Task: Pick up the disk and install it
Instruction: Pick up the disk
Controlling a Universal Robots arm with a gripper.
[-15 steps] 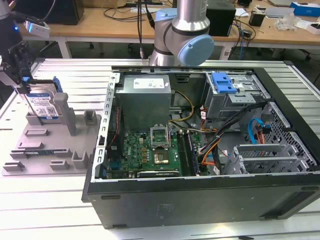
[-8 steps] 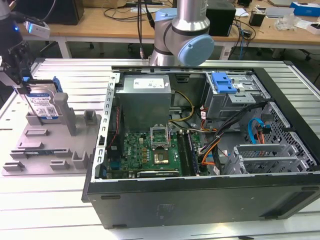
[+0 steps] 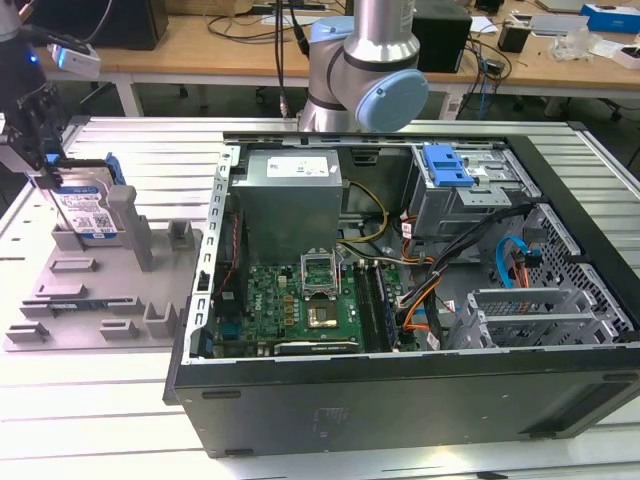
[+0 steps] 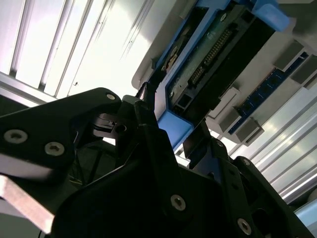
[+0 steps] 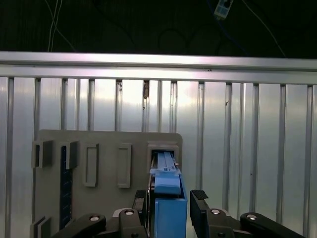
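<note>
I have one disk on screen. It stands on edge in a slot of the single grey fixture, at the exterior view's left, with its label facing the camera and its blue frame along the top and sides. The fixture lies flat on the slatted table, just beside the case.

My gripper is down over the disk. In the first wrist view the two fingers straddle the blue frame, one on each side, parted only a little wider than it. I can see a thin dark gap on each side, so they have hold of nothing. The second wrist view shows the same straddle from above, with the disk's connector edge in sight.

There is one case, lying open. In it I count one grey power supply and one green board below it. Towards the exterior view's right sits a metal drive cage with one blue latch on top. Loose cables run between the board and the cage.
</note>
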